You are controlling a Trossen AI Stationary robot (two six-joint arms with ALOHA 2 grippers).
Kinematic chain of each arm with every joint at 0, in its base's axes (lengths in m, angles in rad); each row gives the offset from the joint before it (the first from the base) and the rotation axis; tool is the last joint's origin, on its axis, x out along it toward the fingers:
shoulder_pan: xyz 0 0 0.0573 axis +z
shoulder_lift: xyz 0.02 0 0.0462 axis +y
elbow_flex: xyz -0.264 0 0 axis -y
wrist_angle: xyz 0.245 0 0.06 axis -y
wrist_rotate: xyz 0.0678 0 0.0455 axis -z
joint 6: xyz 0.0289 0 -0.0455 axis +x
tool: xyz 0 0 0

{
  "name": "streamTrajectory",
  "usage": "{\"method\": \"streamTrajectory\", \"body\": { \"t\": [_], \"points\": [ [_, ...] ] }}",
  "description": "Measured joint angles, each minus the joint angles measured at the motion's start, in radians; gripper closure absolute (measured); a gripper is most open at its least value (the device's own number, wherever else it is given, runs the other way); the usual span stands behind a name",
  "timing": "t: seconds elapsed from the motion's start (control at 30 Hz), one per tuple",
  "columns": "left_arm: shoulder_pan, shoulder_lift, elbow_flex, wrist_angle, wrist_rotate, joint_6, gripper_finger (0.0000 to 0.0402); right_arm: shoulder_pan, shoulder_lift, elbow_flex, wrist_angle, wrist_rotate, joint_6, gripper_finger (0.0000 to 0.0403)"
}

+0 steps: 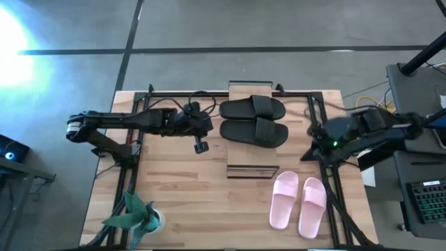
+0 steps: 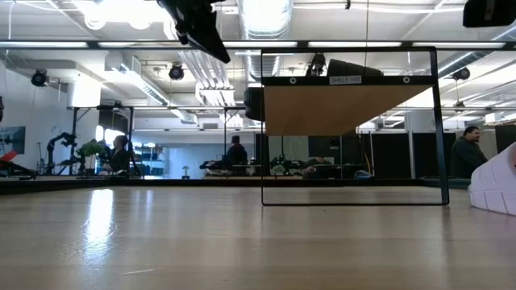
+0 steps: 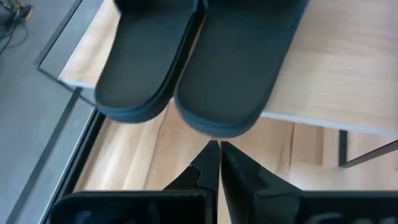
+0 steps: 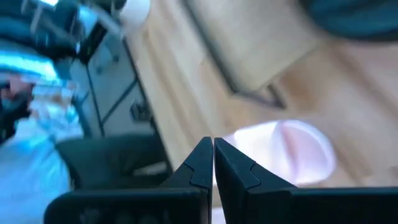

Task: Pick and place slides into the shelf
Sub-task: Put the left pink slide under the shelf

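Two black slides (image 1: 252,108) (image 1: 255,132) lie side by side, soles down, on the shelf's wooden top (image 1: 244,89). In the left wrist view their near ends (image 3: 211,118) stick out past the plank's edge (image 3: 348,74). Two pink slides (image 1: 284,201) (image 1: 312,206) lie soles down on the table, nearer than the shelf and to its right. My left gripper (image 1: 210,126) is shut and empty, above the table just left of the black slides. My right gripper (image 1: 307,155) is shut and empty, right of the shelf and above the pink slides (image 4: 292,152).
A green toy plant (image 1: 136,216) stands at the table's near left corner. The shelf's dark metal frame (image 2: 355,129) stands mid-table, and a dark frame runs around the table's edges (image 1: 132,174). People and equipment show in the room beyond the table (image 2: 472,153).
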Motion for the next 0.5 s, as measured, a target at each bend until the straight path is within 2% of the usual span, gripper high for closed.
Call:
{"method": "streamTrajectory", "body": {
  "t": [0.33, 0.5],
  "points": [
    [-0.06, 0.0, -0.012, 0.065, -0.032, -0.071, 0.0402, 0.376, 0.169, 0.0, 0.02, 0.038, 0.26, 0.0394],
    [-0.101, 0.0, -0.012, 0.066, -0.049, -0.081, 0.0402, 0.585, 0.23, 0.0, 0.018, 0.184, 0.421, 0.0394]
  ]
}}
